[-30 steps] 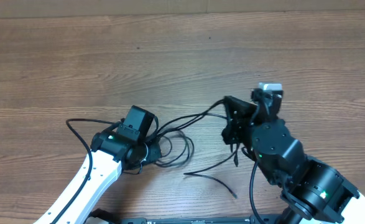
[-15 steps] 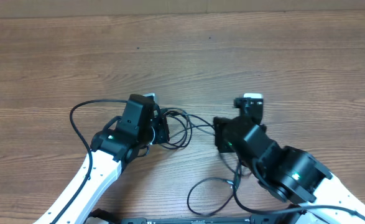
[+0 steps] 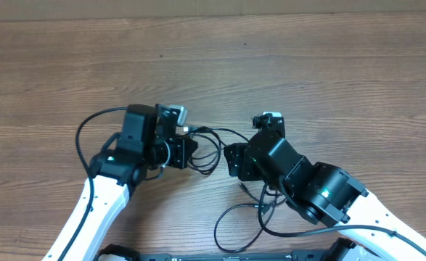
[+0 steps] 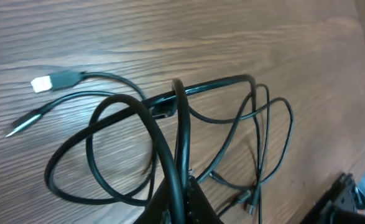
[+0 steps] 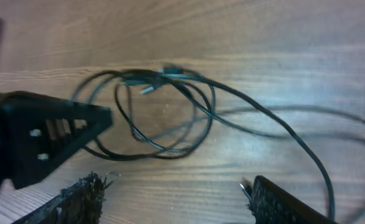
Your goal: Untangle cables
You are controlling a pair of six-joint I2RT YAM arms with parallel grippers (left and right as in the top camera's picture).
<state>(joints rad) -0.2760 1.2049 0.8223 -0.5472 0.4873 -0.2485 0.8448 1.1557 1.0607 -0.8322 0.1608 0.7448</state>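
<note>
Overhead, we find the cables (image 3: 207, 148) hanging as a knot of black loops above the wooden table (image 3: 307, 65), a little toward 9 o'clock from the middle of the view. Our left gripper (image 3: 183, 151) sits at the 9 o'clock side of the knot and our right gripper (image 3: 234, 161) at its 3 o'clock side, the two facing each other with the loops between them.

From the left wrist camera, several strands run down together and vanish into the gripper at 6 o'clock. We judge it clenched on the cables, holding a bunch and not one strand. A white-tipped USB plug (image 4: 55, 81) dangles above the wood at 10 o'clock from the loops, and a thin jack plug (image 4: 23, 124) hangs near it at 9 o'clock.

From the right wrist camera, the two fingers (image 5: 76, 199) stand wide apart at 7 and 5 o'clock with only bare wood between them: released, gripping nothing. The loops hang ahead at 12 o'clock, and one cable sweeps off toward 4 o'clock.

We read this as the anchoring step: one gripper pins the bundle while the other is placed for a second grasp. The loops cross one another in several places, so we judge the task far from done. The next move calls for our right gripper to single out one strand, close on that alone, and draw it toward 3 o'clock against the left's hold. Catching two strands at once would likely tighten the knot
</note>
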